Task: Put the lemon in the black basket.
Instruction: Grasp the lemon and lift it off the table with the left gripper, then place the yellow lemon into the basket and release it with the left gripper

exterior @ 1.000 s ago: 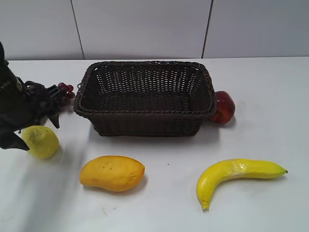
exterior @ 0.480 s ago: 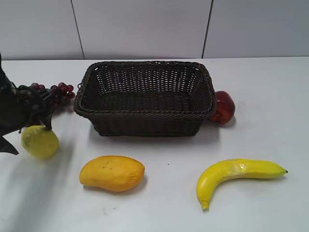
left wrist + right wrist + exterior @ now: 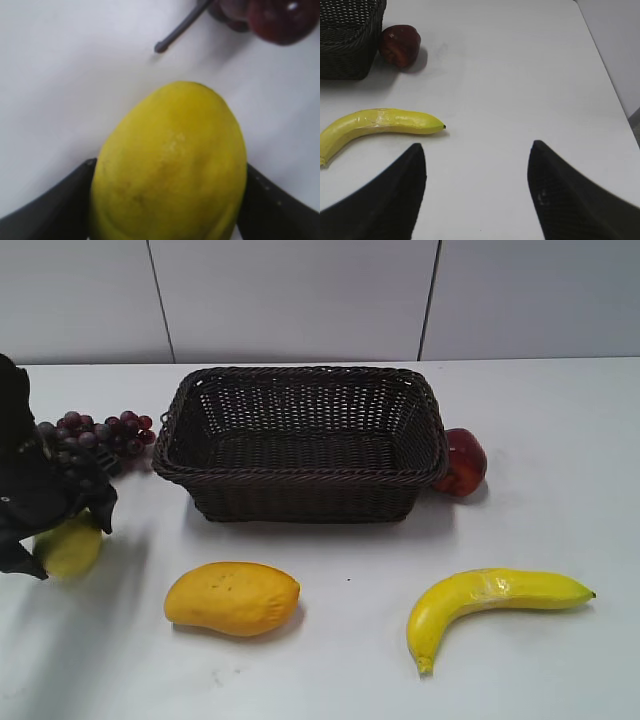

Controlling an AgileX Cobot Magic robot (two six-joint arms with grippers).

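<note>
The lemon (image 3: 68,550) lies on the white table at the far left, partly covered by my left arm. In the left wrist view the lemon (image 3: 170,160) fills the gap between the two black fingers of my left gripper (image 3: 167,200), which touch it on both sides. That gripper (image 3: 62,530) is down over the fruit. The black basket (image 3: 300,472) stands empty at the back middle, to the right of the lemon. My right gripper (image 3: 477,160) is open and empty above bare table, and is out of the exterior view.
Dark red grapes (image 3: 100,430) lie just behind the lemon, by the basket's left end. A mango (image 3: 232,598) lies front left of centre, a banana (image 3: 490,602) front right, and a red apple (image 3: 463,462) against the basket's right end.
My left gripper has moved left and come down over the lemon. The lemon has shifted a little left and toward the front. The grapes now show more.
</note>
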